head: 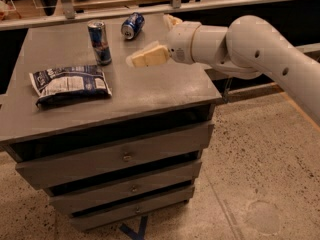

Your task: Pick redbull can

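Observation:
The redbull can (99, 42), tall, slim, blue and silver, stands upright at the back left of the grey cabinet top (150, 86). My gripper (151, 40) hovers well above the top, to the right of the can and about a can's height away from it. It is open and empty: one cream finger (147, 58) points left towards the can and the other (172, 20) shows behind the white wrist. The white arm (250, 44) reaches in from the right.
A shorter blue soda can (132, 25) lies on its side behind the gripper near the back edge. A dark chip bag (70, 84) lies flat at the left front. The cabinet has three drawers (125, 156). A rail (150, 6) runs behind; a speckled floor lies to the right.

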You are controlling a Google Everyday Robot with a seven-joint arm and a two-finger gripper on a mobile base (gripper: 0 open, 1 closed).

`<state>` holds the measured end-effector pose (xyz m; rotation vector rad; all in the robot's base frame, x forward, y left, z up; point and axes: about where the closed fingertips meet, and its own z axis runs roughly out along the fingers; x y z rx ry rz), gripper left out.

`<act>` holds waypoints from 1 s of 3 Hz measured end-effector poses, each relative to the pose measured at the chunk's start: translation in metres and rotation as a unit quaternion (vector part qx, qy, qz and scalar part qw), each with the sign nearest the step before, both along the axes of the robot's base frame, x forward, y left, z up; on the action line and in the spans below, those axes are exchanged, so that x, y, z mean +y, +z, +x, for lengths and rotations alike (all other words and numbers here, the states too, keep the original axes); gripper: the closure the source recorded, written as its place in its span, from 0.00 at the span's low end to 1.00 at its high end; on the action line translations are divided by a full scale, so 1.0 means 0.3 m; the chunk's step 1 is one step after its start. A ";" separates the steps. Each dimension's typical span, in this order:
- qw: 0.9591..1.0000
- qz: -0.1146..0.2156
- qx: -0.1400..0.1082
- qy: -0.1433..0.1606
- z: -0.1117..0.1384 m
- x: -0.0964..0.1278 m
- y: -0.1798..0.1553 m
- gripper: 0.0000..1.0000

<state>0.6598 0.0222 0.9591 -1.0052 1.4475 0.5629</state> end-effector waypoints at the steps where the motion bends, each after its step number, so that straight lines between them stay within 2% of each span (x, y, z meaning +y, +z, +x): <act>1: 0.997 0.027 -0.059 -0.039 0.121 -0.005 0.094 0.00; 2: 0.996 0.025 -0.073 -0.047 0.252 0.027 0.145 0.00; 3: 0.998 0.010 -0.049 -0.033 0.361 0.063 0.101 0.00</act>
